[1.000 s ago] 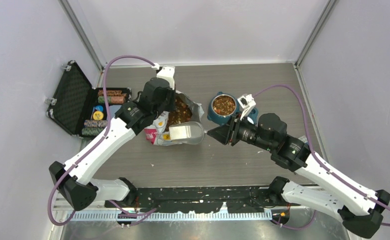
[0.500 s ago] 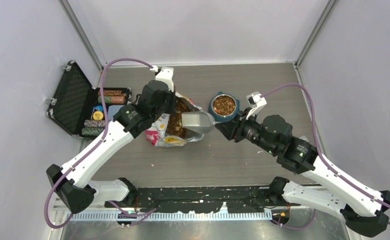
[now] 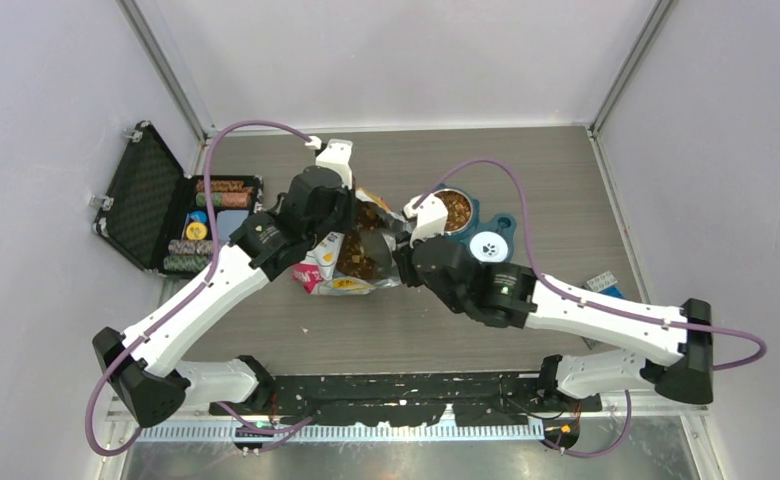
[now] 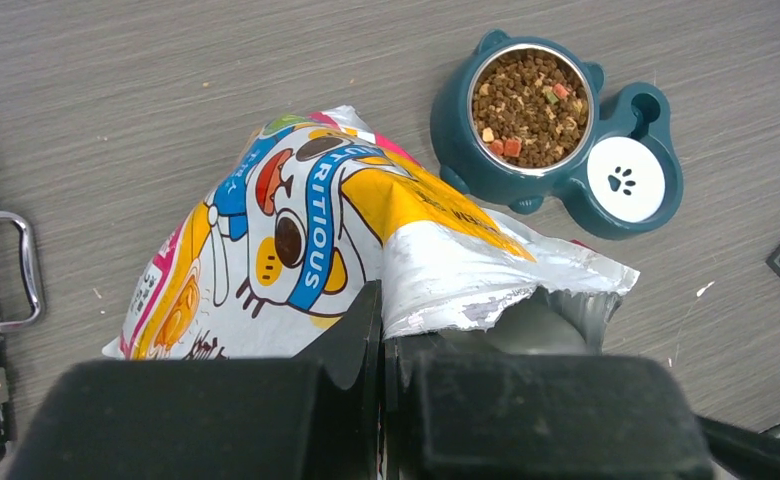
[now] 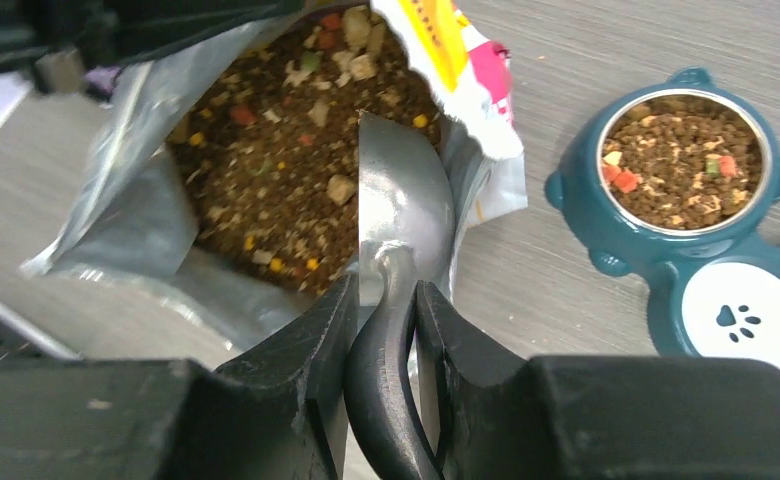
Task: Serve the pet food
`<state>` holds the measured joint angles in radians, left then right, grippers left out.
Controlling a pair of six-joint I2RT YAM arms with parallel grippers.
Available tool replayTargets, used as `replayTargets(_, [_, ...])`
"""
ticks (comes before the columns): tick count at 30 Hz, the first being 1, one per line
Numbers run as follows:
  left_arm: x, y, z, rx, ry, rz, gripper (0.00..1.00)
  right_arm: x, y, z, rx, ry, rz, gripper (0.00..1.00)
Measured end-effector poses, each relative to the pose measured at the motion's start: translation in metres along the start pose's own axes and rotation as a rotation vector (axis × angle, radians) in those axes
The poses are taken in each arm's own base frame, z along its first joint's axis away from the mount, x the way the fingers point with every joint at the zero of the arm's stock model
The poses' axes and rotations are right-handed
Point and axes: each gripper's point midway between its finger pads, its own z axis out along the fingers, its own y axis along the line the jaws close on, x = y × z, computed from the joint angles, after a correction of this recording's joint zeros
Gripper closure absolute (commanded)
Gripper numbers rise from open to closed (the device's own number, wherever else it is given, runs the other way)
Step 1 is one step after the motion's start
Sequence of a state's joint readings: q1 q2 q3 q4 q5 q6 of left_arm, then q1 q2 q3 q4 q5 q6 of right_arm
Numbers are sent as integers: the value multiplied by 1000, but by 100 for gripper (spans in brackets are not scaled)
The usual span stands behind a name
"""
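The open pet food bag (image 3: 341, 262) lies mid-table, brown kibble (image 5: 266, 170) showing inside it. My left gripper (image 4: 384, 330) is shut on the bag's torn silver rim (image 4: 466, 290) and holds the mouth open. My right gripper (image 5: 384, 330) is shut on the dark handle of the metal scoop (image 5: 401, 200), whose bowl is in the bag's mouth over the kibble. The scoop (image 3: 386, 245) also shows in the top view. The teal pet bowl (image 3: 458, 210) to the right of the bag holds kibble (image 5: 684, 160); it also shows in the left wrist view (image 4: 531, 95).
The bowl's second well carries a white paw-print lid (image 3: 487, 246). An open black case (image 3: 156, 210) with rolls and small items lies at the far left. A small blue-green item (image 3: 603, 285) lies at the right edge. Grey walls close in the table.
My right arm swung left and carried the scoop from over the bag's right edge into the bag's mouth. The left gripper stayed on the bag's rim.
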<state>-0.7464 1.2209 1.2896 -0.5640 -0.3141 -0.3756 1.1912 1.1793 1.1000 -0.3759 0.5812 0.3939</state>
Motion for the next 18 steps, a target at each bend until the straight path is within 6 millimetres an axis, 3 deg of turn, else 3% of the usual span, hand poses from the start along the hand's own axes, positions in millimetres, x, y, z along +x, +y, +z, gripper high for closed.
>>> replayTargets(9, [3, -9, -2, 24, 1, -7, 100, 8, 1, 44, 162, -1, -52, 95])
replayTargets(18, [4, -9, 2, 11, -20, -64, 100, 22, 10, 76, 182, 25, -17, 95])
